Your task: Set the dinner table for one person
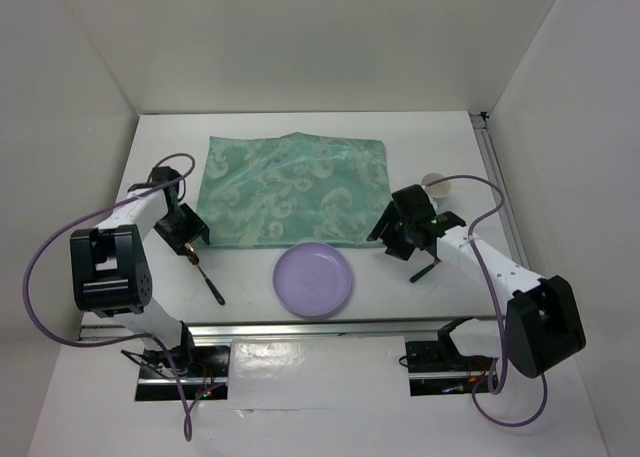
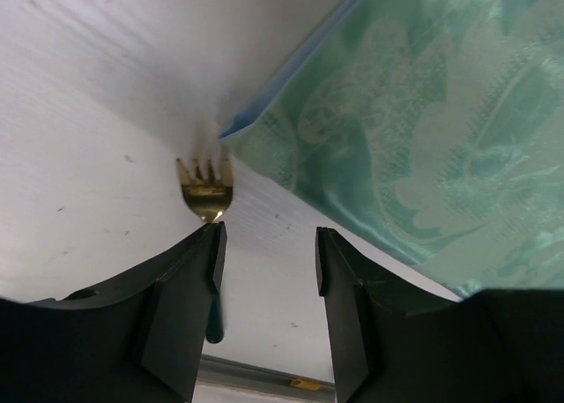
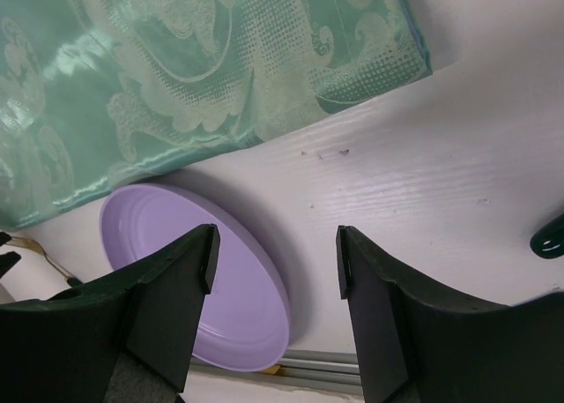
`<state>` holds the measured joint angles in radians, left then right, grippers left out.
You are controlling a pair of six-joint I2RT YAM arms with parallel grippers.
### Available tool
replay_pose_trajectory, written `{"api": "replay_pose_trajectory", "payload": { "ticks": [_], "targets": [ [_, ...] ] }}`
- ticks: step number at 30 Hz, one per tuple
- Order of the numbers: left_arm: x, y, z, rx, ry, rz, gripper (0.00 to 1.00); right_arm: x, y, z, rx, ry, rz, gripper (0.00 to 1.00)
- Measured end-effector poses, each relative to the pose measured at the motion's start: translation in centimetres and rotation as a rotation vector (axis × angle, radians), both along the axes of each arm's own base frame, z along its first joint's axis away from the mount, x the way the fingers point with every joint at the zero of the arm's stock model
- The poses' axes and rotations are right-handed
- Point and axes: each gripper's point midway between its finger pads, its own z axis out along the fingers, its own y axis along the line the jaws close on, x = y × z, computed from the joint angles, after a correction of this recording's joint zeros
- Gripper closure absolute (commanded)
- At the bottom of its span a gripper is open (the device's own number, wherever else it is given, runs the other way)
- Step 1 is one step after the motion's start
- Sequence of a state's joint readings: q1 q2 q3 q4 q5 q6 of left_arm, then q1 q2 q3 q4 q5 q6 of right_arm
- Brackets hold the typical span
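Rigidity is to be expected of the dinner table (image 1: 460, 157). In the overhead view it is seen as a smooth, white, fixed slab under both arms. It is judged too large and stiff to be gripped and is only to be laid upon, and hard items are likely to slide on it. A green placemat (image 1: 295, 187) is spread at its middle, with a purple plate (image 1: 314, 279) just beside the near edge. A fork (image 1: 205, 277) lies by the left gripper (image 1: 190, 245). A small cup (image 1: 436, 185) and a dark utensil (image 1: 425, 272), partly hidden, are found by the right gripper (image 1: 385, 237).

From the left wrist, the fingers are seen spread with nothing pinched. The fork's gold tines lie just beyond them, at the placemat's corner.

From the right wrist, the fingers are likewise spread and empty over bare table. The plate and the soft cloth lie close by, and the cloth could be snagged.
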<state>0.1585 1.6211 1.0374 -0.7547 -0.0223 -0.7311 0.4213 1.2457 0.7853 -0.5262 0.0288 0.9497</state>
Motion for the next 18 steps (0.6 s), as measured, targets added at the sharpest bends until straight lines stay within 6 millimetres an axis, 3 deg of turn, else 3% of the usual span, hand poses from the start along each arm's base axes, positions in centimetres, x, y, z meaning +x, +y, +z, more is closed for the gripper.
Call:
{"api": "replay_pose_trajectory", "payload": {
  "ticks": [10,14,16,17,18],
  "targets": [
    [1.8,-1.7,-0.6,-0.045,-0.061,0.003,0.40,0.2,0.4,-0.3,0.013,0.005,0.009,0.33],
    [2.0,-1.7,-1.7,-0.052,-0.041,0.023,0.30,0.3,0.5,-0.2,0.018,0.000,0.011,0.33],
    [2.3,-1.7,-2.0,-0.054,-0.043,0.035,0.28,0.4,0.5,-0.2,0.028,0.002,0.008,0.30],
    [2.5,-1.8,-2.2,-0.055,-0.043,0.038,0.28,0.5,0.4,-0.2,0.040,0.002,0.004,0.22],
    [2.6,-1.8,-2.2,-0.057,-0.042,0.041,0.29,0.6,0.3,-0.2,0.049,0.002,-0.004,0.21]
  ]
}}
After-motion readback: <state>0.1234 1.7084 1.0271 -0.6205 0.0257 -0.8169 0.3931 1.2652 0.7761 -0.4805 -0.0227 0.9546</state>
